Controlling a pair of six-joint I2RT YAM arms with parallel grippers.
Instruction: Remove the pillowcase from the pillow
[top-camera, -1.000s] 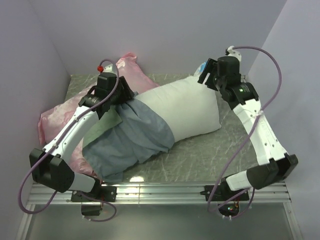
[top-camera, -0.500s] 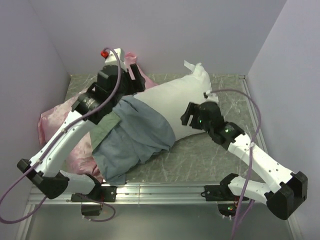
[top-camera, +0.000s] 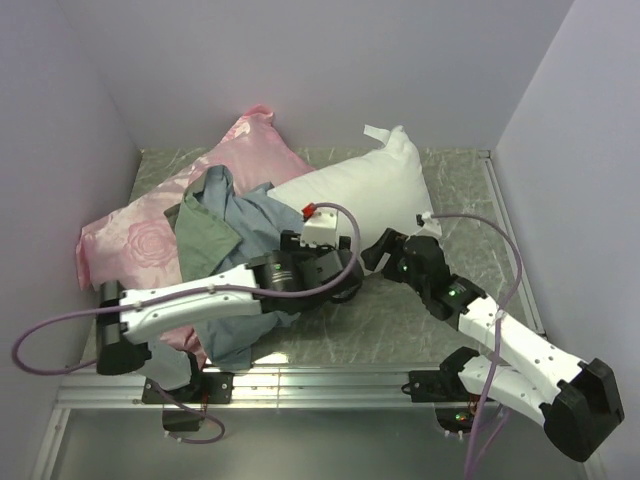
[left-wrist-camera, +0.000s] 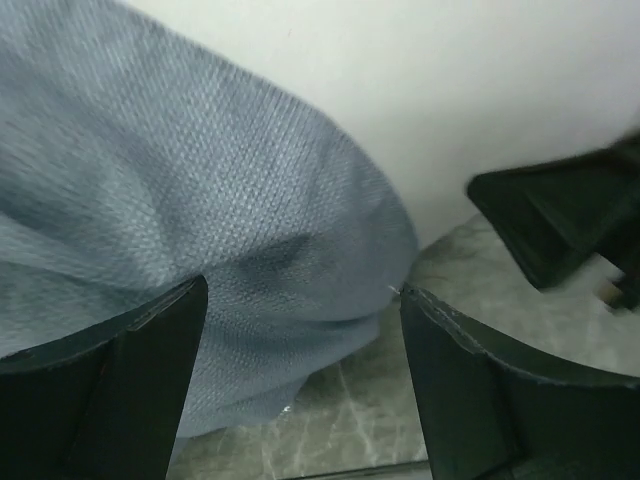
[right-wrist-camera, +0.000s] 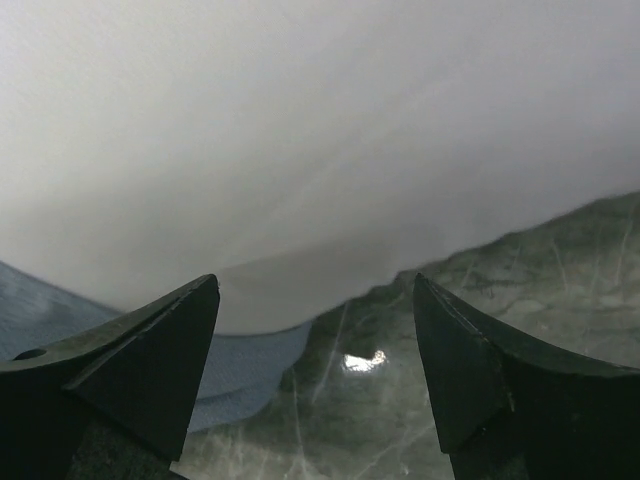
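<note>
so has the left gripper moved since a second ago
Yes. In the top view the left gripper swung away from the back wall, toward the near rail and rightward, and now sits at the near edge of the pillowcase, by the right gripper.

Grey-blue pillowcase (top-camera: 255, 222) with an olive-green panel, plain white pillow (top-camera: 370, 195), shiny pink rose-patterned cushion (top-camera: 140, 237), grey-green marbled counter (top-camera: 400, 325)
</note>
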